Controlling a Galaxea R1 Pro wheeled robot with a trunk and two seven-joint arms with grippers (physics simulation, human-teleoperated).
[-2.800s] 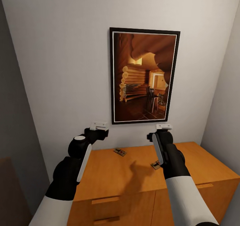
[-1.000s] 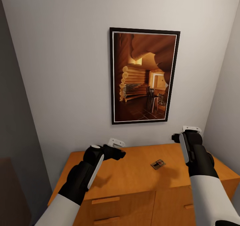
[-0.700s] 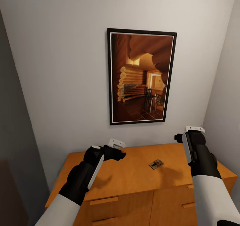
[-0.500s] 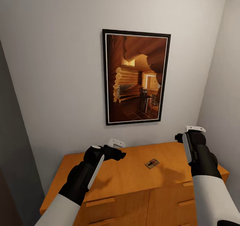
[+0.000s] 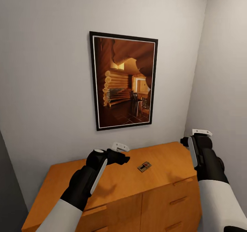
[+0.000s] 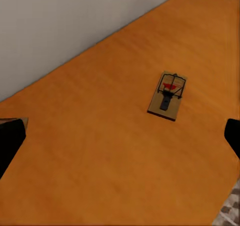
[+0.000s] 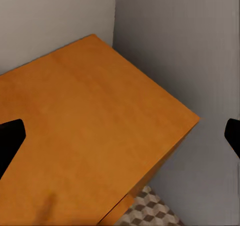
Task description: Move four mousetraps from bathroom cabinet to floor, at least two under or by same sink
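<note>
Nearest us, both arms are up over the orange-brown cabinet (image 5: pixel 161 177), its drawer fronts with wooden bar handles facing the robot. The left tool (image 6: pixel 120 136) hangs above the smooth top, its two dark fingertips (image 6: pixel 11 138) spread wide at either edge of the left wrist view, released, nothing between them. The right tool (image 7: pixel 120 138) is out by the cabinet's right end, fingers likewise spread and empty, looking down past the corner to a patch of cube-patterned bathroom floor (image 7: pixel 150 211) beside the grey side wall (image 7: pixel 190 50).

Now the prize: one mousetrap (image 5: pixel 144 166) lies flat on the top, between the two arms and apart from both, a red spot showing on it in the left wrist view (image 6: pixel 168 95).

Behind it all, on the pale back wall, hangs a black-framed picture (image 5: pixel 123 81) of a log-cabin room.
</note>
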